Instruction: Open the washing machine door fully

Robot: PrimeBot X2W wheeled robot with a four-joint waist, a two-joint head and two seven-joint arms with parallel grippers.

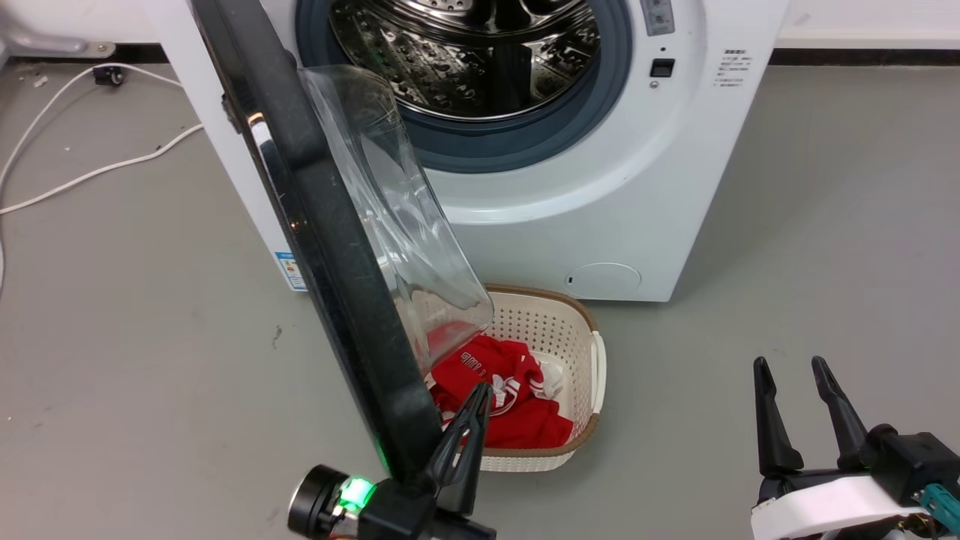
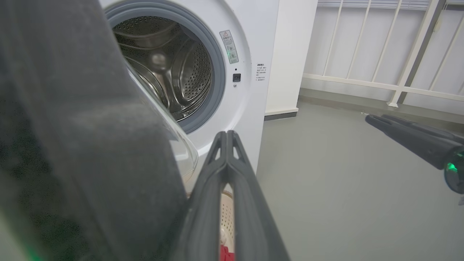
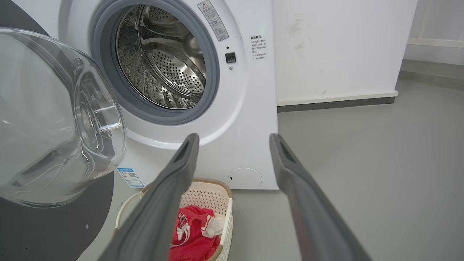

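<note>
The white washing machine (image 1: pixel 600 210) (image 2: pixel 250 43) (image 3: pixel 246 119) stands with its steel drum exposed. The washing machine door (image 1: pixel 330 247) (image 2: pixel 90 145) (image 3: pixel 54 119) is swung out towards me, seen nearly edge-on in the head view, with its clear glass bowl facing right. My left gripper (image 1: pixel 480 390) (image 2: pixel 226 135) is shut with nothing between its fingers. It rests right beside the inner face of the door's lower rim, and looks to be touching it. My right gripper (image 1: pixel 790 364) (image 3: pixel 233 137) hangs open and empty over the floor to the right, well away from the door.
A cream perforated basket (image 1: pixel 596 360) (image 3: pixel 222 197) holding red clothing (image 1: pixel 502 397) sits on the floor in front of the machine, partly under the door. White cables (image 1: pixel 75 180) run across the floor at far left. A white railing (image 2: pixel 380 85) stands beyond the machine.
</note>
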